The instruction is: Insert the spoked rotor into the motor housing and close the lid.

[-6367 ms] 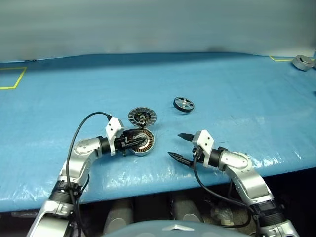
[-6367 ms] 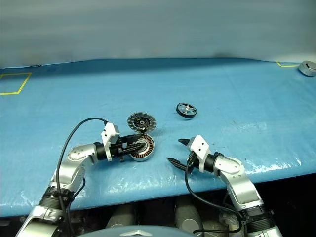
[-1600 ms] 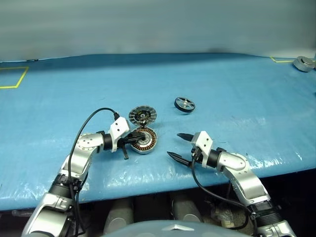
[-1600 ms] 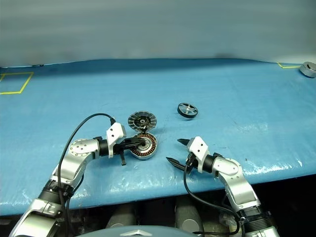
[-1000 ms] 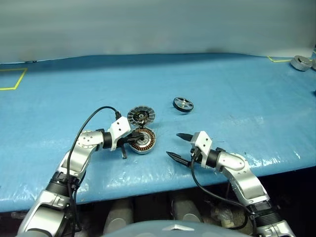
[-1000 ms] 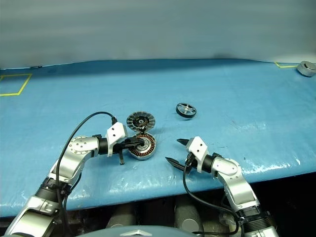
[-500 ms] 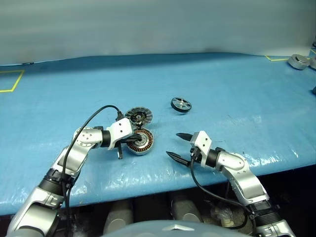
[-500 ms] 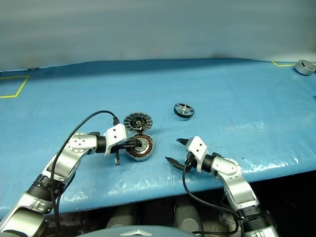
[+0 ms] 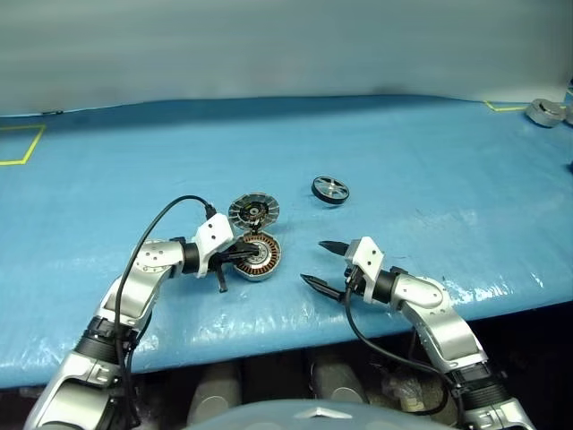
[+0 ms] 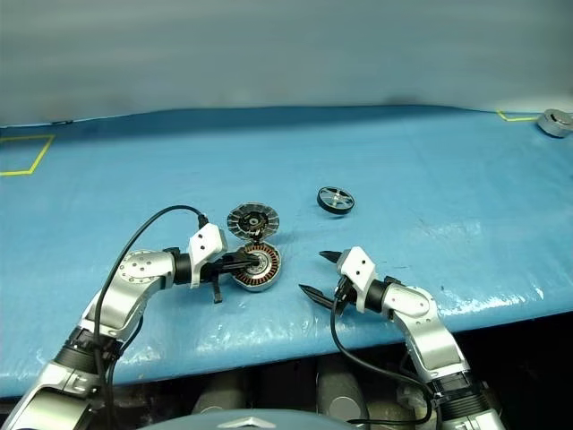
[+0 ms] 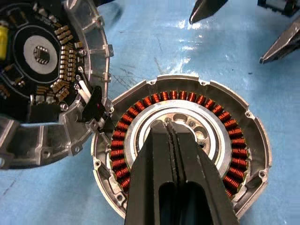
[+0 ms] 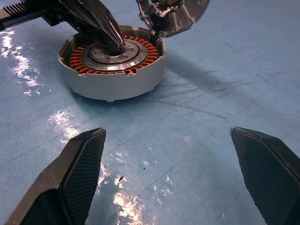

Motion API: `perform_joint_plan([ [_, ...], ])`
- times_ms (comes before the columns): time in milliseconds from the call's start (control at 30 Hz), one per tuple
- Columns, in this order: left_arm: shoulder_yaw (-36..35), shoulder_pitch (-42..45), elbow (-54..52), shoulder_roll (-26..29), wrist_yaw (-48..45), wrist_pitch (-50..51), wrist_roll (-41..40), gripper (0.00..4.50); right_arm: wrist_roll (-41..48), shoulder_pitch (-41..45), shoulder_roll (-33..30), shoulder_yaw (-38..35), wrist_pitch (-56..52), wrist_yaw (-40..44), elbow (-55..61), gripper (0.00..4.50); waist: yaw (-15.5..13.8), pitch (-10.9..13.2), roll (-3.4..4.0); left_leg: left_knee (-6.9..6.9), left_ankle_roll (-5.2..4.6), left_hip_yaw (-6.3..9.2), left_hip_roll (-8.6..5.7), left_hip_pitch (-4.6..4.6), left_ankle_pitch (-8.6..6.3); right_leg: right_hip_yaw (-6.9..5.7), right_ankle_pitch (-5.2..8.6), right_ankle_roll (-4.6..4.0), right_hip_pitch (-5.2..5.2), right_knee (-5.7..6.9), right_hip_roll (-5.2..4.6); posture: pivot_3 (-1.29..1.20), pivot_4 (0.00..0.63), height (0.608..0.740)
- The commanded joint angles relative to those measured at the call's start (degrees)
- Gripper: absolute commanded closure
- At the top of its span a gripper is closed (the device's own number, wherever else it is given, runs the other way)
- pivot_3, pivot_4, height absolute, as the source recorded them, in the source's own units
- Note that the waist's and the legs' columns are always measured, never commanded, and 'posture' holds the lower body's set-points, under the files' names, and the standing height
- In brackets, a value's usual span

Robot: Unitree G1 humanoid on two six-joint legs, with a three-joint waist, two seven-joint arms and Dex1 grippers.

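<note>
Robot's pinched-together left gripper (image 11: 169, 129) rests its tip in the motor housing (image 9: 258, 257) on a glossy blue table (image 9: 430, 161).

The housing, a round grey metal cup ringed with copper windings, lies flat, opening upward. The ribbed lid (image 9: 253, 210) touches its far rim, tilted. Right gripper (image 9: 320, 262), spread wide and empty, sits near the housing's right. The black-rimmed spoked rotor (image 9: 330, 189) lies farther off.

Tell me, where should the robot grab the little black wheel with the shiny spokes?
Probably by the black rim of the spoked rotor, coming down from above with one finger on each side. It lies nearly flat on the blue table, alone and clear of the other parts, and the open right gripper is nearer.
</note>
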State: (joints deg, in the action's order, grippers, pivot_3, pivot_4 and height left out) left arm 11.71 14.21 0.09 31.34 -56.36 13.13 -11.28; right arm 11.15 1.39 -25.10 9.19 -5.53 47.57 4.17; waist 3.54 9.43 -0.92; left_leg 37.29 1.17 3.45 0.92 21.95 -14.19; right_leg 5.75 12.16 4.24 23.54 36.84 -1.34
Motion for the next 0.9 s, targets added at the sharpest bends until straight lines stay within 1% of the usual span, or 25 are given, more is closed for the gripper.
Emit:
perform_joint_plan([
  [33,-1.8,0.1,-1.1,0.5,-0.4,0.1,-1.3,4.48,0.6,0.7,0.1,-0.3,1.1,0.4,1.0,0.00,0.0,0.0,0.00,0.00,0.00,0.00,0.00,0.00,0.00,0.00,0.00,0.00,0.00,-0.01,0.00,0.00,0.150,0.740],
  [167,-1.6,-0.2,-1.7,1.0,-1.1,0.3,-1.7,4.48,0.5,0.9,0.3,0.0,1.3,0.5,0.8,0.00,-0.1,0.0,0.00,0.00,0.00,0.00,-0.01,0.01,0.00,0.00,0.00,0.00,0.00,-0.02,0.00,0.00,0.150,0.740],
  [433,-0.2,0.4,-1.4,2.7,-1.1,0.0,1.2,4.48,0.5,0.6,0.6,0.1,1.6,0.5,0.8,0.00,0.0,0.0,0.00,0.00,0.00,0.00,0.00,0.01,0.00,0.00,0.00,0.00,0.00,-0.02,0.00,0.00,0.150,0.740],
  [900,2.7,3.0,1.3,2.7,-2.0,-1.0,5.2,4.48,0.4,0.1,1.2,0.2,1.5,-0.3,1.6,0.00,-0.1,0.0,0.00,0.00,0.00,0.00,0.00,0.00,0.00,0.00,0.00,0.00,-0.01,-0.02,0.00,0.00,0.150,0.740],
])
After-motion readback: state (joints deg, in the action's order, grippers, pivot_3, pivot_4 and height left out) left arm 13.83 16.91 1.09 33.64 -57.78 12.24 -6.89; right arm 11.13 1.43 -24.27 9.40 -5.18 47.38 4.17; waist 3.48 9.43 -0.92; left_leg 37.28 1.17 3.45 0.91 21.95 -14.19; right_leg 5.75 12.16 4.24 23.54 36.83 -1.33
